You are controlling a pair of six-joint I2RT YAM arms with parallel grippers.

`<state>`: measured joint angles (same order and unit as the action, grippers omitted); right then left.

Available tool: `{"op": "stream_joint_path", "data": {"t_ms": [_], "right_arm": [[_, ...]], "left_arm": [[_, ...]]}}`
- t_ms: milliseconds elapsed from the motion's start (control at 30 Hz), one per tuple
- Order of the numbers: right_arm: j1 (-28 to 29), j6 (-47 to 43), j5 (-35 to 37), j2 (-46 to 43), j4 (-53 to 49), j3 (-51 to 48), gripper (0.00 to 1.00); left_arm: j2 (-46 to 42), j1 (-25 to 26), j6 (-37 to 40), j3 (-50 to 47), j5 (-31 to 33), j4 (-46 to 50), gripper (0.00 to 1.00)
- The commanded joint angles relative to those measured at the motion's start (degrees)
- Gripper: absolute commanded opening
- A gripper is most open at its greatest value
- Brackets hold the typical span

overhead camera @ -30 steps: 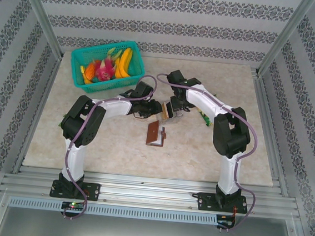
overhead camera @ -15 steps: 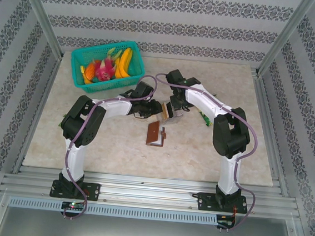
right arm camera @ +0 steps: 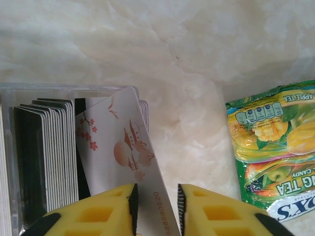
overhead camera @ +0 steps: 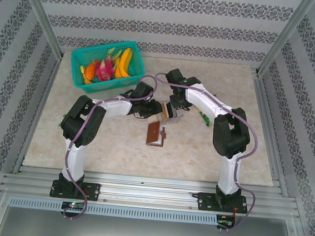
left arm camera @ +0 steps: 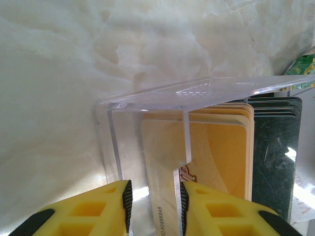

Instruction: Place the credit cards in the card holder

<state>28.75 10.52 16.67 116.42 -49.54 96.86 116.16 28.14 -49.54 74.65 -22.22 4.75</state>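
the left gripper (left arm camera: 155, 184) is clamped on the near end of the clear box (left arm camera: 147, 101), with a wall of the box against one pad. inside the box, orange-yellow cards (left arm camera: 216, 147) stand on edge, with dark cards (left arm camera: 270, 162) packed beside them.

the right gripper (right arm camera: 155, 189) is at the box's other end. a whitish card (right arm camera: 123, 147) printed with red blossoms leans out of the row, its lower end between the yellow fingers. whether the pads have actually pinched it cannot be told.

the snack packet (right arm camera: 266, 147) lies near, on the marble table (overhead camera: 115, 147). the card holder (overhead camera: 155, 133) lies on the table just in front of the box, apart from both grippers.
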Motion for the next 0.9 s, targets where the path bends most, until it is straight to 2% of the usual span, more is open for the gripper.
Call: {"op": "stream_joint_path", "data": {"t_ms": [0,133,333,400,567,733,867], "right_arm": [[0.23,-0.46,0.31,-1.29,-2.29,1.61,0.20],[0.59,-0.32,0.82,-1.93,-2.99,2.09,0.20],[0.73,0.09,-0.37,-3.91,-2.79,1.31,0.13],[0.75,0.12,-2.16,-4.66,-2.91,1.29,0.01],[0.82,0.80,-5.95,-6.06,-3.09,1.29,0.03],[0.87,3.75,-8.42,-7.96,-2.30,0.67,0.00],[0.78,9.19,-13.37,-13.44,4.05,-4.42,0.00]], "left_arm": [[-0.41,0.25,0.22,-1.34,2.11,3.00,0.34],[-0.58,0.25,0.23,-1.35,2.18,3.08,0.33],[-0.67,0.25,0.35,-1.31,2.10,3.11,0.33],[-0.84,0.25,0.40,-1.35,2.16,3.30,0.34],[-0.93,0.24,0.41,-1.22,2.21,3.16,0.34],[-1.33,0.25,0.58,-1.09,1.93,3.04,0.34],[-2.29,0.26,1.30,-1.00,1.84,3.06,0.35]]}}
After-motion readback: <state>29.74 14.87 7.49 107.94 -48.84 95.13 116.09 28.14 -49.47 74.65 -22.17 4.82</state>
